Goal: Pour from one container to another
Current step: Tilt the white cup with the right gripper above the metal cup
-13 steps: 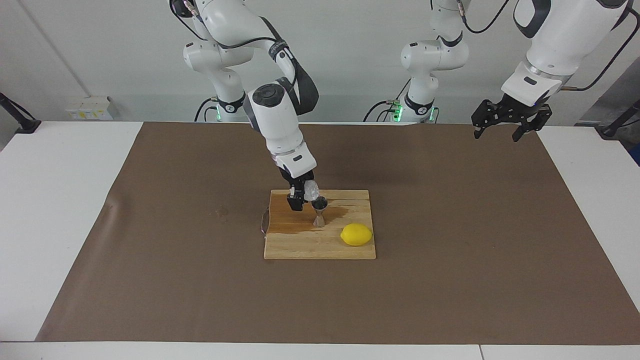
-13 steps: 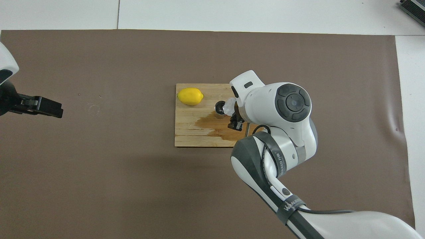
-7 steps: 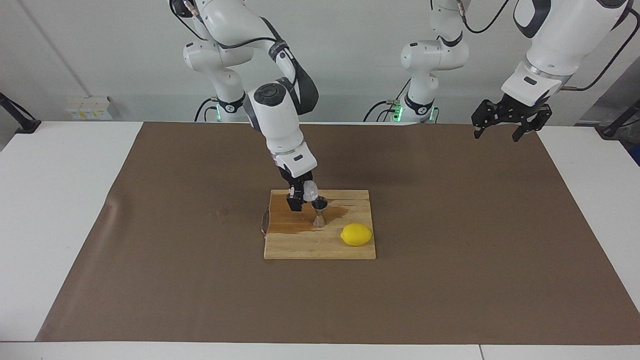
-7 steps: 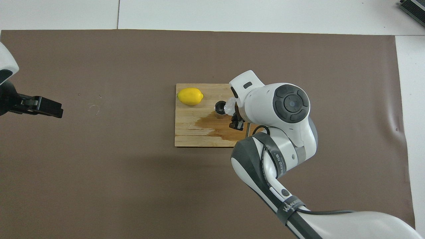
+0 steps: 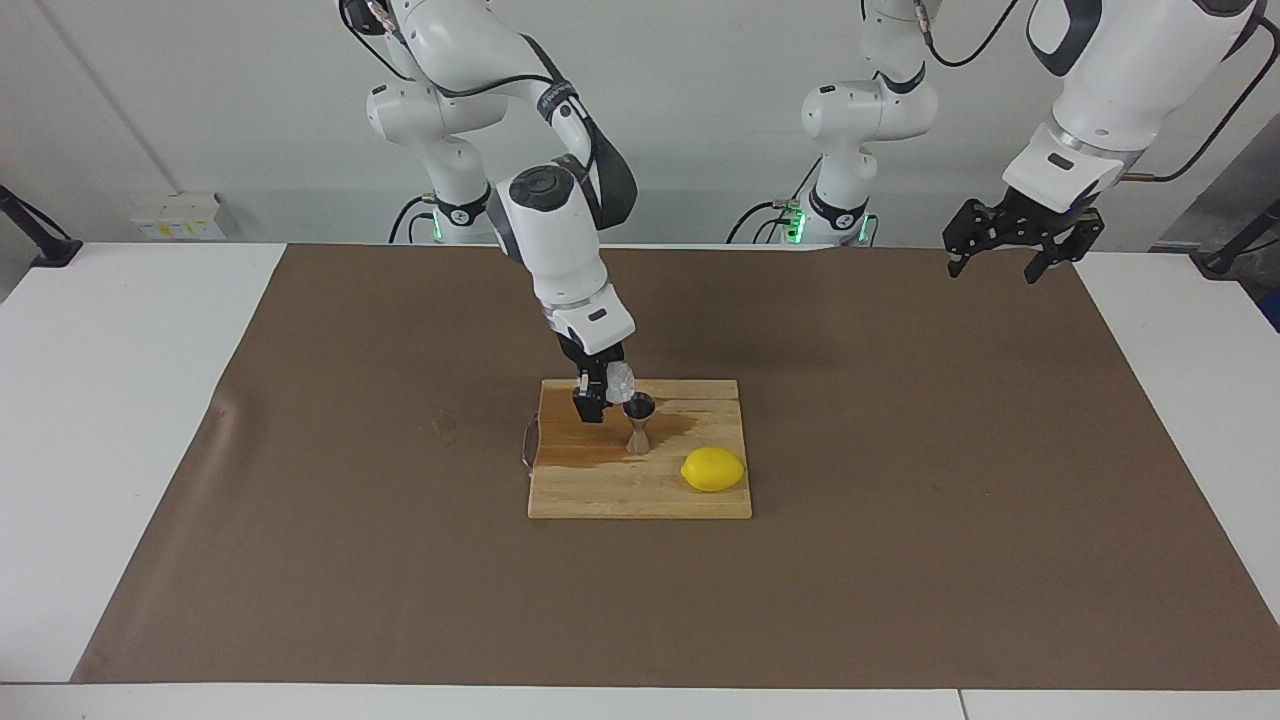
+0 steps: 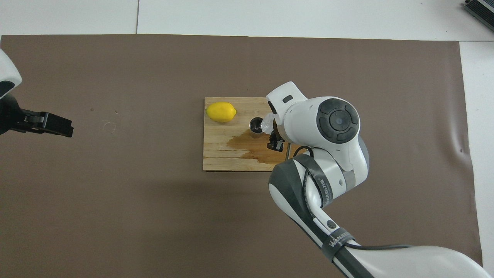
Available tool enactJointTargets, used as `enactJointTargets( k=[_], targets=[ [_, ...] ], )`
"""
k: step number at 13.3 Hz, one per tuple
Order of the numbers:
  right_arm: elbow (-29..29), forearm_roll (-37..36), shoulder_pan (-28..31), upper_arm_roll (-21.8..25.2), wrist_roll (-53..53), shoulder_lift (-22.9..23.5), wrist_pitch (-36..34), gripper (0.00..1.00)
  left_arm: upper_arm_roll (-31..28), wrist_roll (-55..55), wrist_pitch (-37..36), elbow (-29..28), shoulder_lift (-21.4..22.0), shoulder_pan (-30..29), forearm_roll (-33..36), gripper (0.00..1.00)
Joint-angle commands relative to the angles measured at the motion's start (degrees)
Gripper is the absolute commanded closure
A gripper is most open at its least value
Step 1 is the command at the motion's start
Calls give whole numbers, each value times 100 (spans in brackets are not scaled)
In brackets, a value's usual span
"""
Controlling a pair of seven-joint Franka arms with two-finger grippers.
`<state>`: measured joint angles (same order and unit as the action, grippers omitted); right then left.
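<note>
- Two arms in shot; we saw the right gripper (image 5: 606, 390) clamped on the crinkly cup (image 5: 622, 379), tipped over the mouth of the jigger (image 5: 639, 424).
- We found the jigger upright on the cutting board (image 5: 640, 495), about mid-board and nearer the board's robot-side edge than the lemon (image 5: 713, 469), which sat by the edge toward the left arm's end.
- We compared with a second back: almost nothing changed. The right wrist had crept slightly, and the cup stayed tilted at the jigger's rim in the same spot.
- We read that as the pour being held at its end phase, either draining the last of it or already empty; we could not see any stream.
- We noted a wet dark stain (image 6: 251, 144) on the board around the jigger's foot, spreading toward the robot-side edge, so some liquid had probably missed.
- We saw the left gripper (image 5: 1007, 252) with fingers spread wide, holding nothing, waiting in the air over the middle of the mat's edge at the left arm's end.
- Our guess for next: right the cup and set it down off the jigger.
</note>
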<state>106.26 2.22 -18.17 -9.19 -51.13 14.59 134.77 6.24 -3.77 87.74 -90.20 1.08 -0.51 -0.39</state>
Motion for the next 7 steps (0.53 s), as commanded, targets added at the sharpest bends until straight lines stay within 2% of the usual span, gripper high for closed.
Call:
enactJointTargets(
  k=[1, 7],
  targets=[
    [-9, -213, -2, -12, 217, -61, -21, 94, 18, -62, -55, -111, 138, -72, -84, 0],
    [-18, -117, 7, -39, 217, -52, 103, 94, 18, -62, -55, -111, 138, -72, -84, 0]
  ],
)
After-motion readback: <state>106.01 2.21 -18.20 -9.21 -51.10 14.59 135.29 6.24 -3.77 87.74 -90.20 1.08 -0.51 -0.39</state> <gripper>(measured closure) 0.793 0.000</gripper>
